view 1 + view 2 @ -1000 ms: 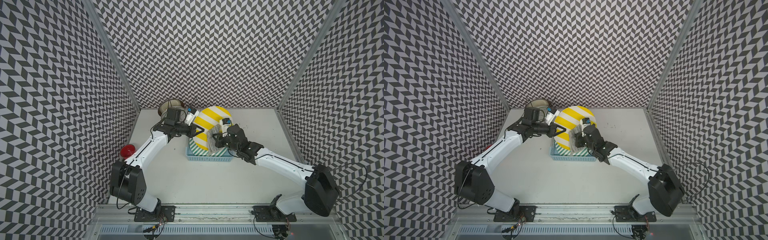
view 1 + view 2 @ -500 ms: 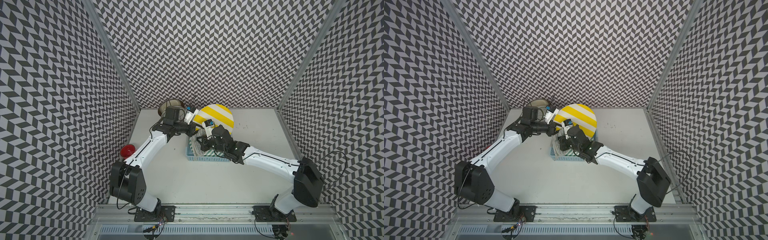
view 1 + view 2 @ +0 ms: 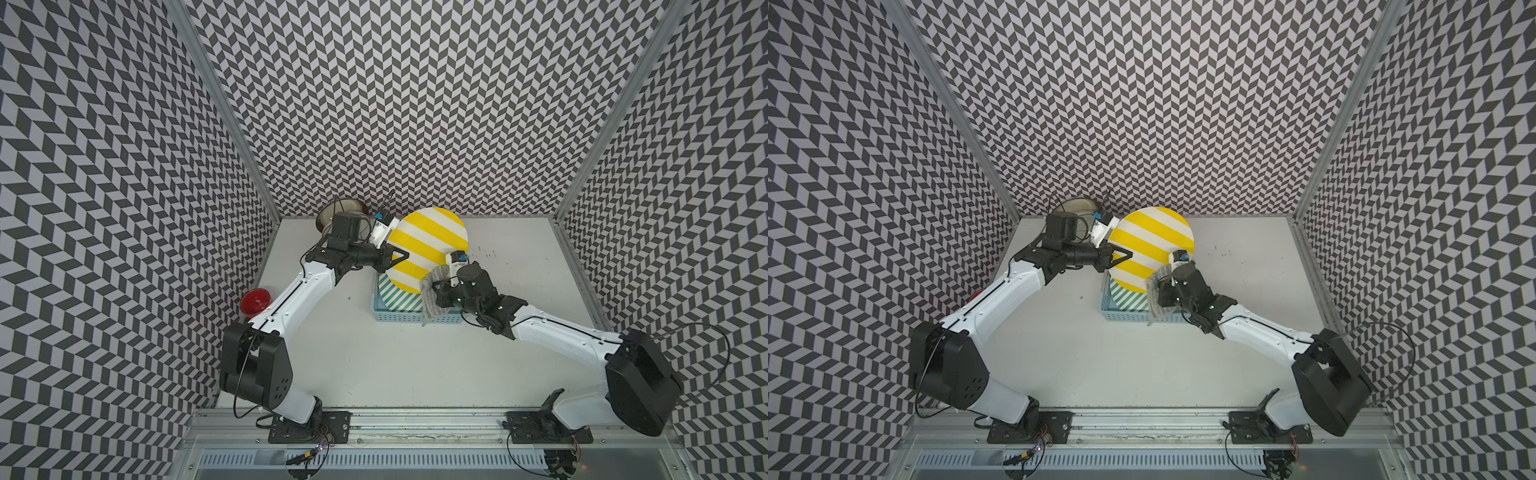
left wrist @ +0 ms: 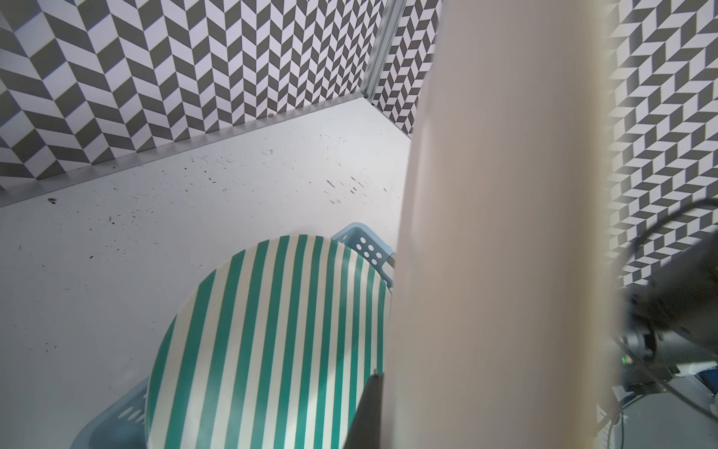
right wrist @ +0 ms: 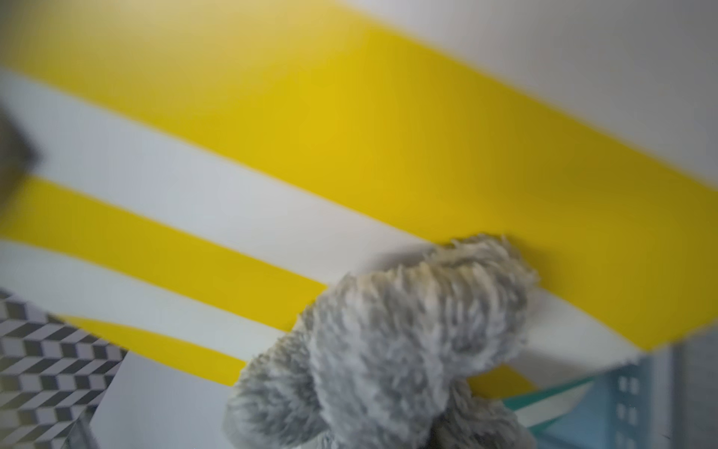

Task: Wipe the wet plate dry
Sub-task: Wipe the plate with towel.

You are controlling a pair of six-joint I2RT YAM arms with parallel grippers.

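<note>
Grey-white counter (image 3: 395,365) lies in front, between the two arm bases. Further in, a pale blue basket (image 3: 399,326) sits on it with a green-striped plate (image 3: 397,297) lying inside. The left wrist view shows that plate overlapping the basket's perforated rim. Against the left wall, well apart from the basket, sits a red bowl (image 3: 255,301).

At the basket's right side the right gripper (image 3: 435,291) is clamped tight on a fluffy grey cloth (image 3: 428,309). The cloth's bunched top presses against the lower edge of the yellow-striped plate (image 3: 428,245), and the blurred right wrist view shows it touching the striped face.

The yellow-striped plate hangs in the air above the basket, tilted up with its face towards the front. The left gripper (image 3: 400,260) is closed on its left rim. In the far left corner, behind the left wrist, stands a metal bowl (image 3: 332,214).
</note>
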